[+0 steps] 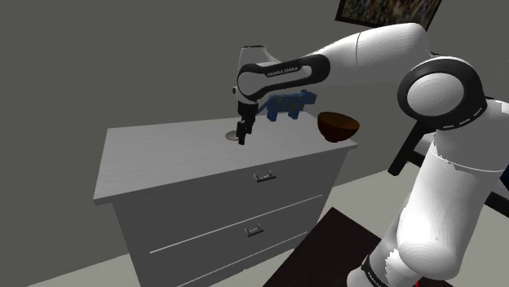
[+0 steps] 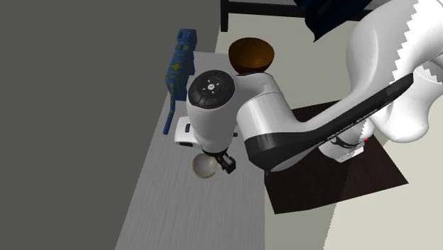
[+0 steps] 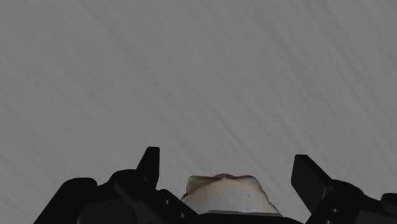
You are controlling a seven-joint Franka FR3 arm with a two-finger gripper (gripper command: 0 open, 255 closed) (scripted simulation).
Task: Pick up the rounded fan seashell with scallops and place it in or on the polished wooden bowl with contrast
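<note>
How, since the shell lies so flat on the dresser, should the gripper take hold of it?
Probably from straight above, pinching the seashell across its side edges. It lies flat and low on the dresser top, so only its rim gives opposing faces. The open gripper hangs over it, a finger either side.

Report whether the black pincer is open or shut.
Open: the black pincer shows both fingers standing apart, the pale scalloped seashell between them untouched.

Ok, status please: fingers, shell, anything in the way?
Fingers open, low over dresser top. Shell between them, not clasped. Blue figure stands beside route to bowl.
</note>
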